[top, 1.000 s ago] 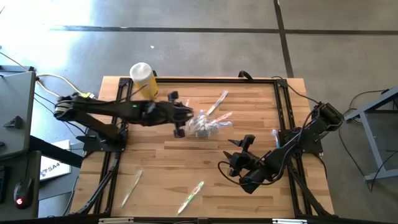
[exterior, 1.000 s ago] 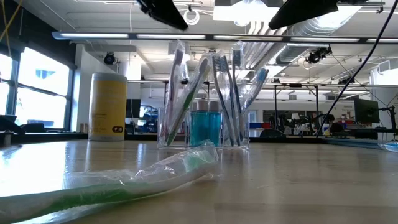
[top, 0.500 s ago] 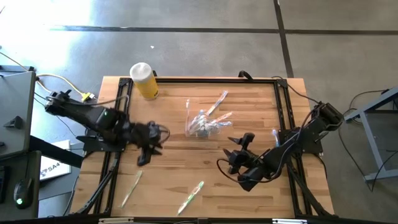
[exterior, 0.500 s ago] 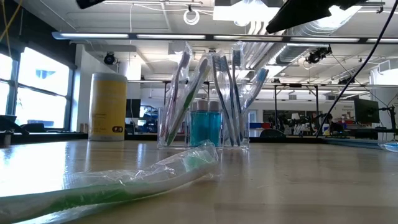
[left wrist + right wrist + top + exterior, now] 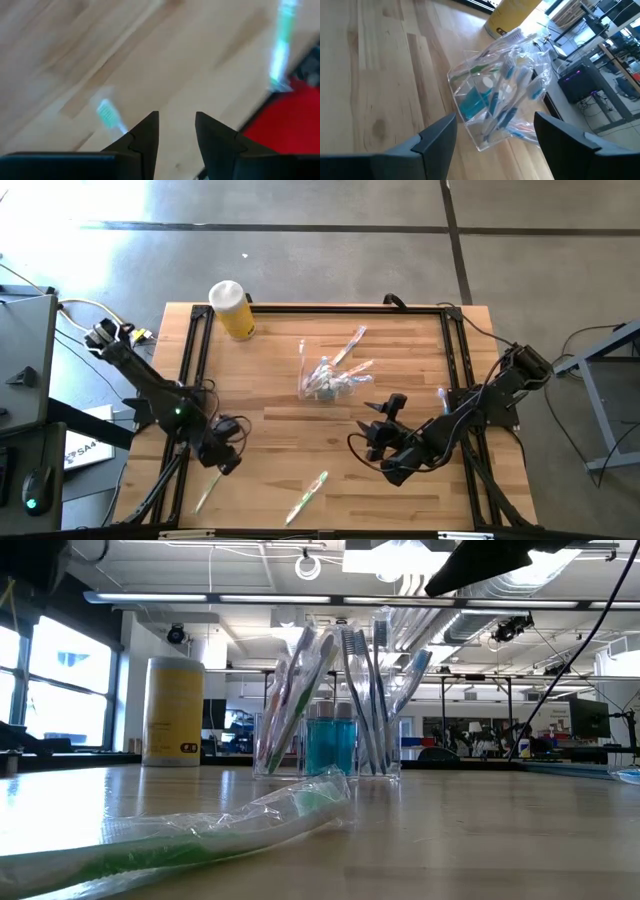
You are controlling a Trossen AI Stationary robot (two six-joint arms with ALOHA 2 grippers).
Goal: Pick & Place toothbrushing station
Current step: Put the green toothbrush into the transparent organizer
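The clear container (image 5: 328, 378) stands upright near the middle of the wooden table (image 5: 280, 440), packed with toothbrushes (image 5: 350, 690) leaning outward and teal-ended tubes (image 5: 330, 745) inside it. A yellow bottle (image 5: 231, 310) stands well apart from it at the table's far left corner.

Two wrapped toothbrushes lie loose near the front edge: one (image 5: 211, 482) toward the left, another (image 5: 307, 497) nearer the middle.

The left gripper (image 5: 226, 456) hangs over the front left part of the table, just beside the left loose toothbrush; its jaws stand partly apart with nothing between them, and its wrist view shows bare wood and a green-bristled brush (image 5: 109, 115) under it.

The right gripper (image 5: 378, 430) sits to the right of the container, near it but not touching, jaws spread wide and empty, pointed at the container (image 5: 495, 100)
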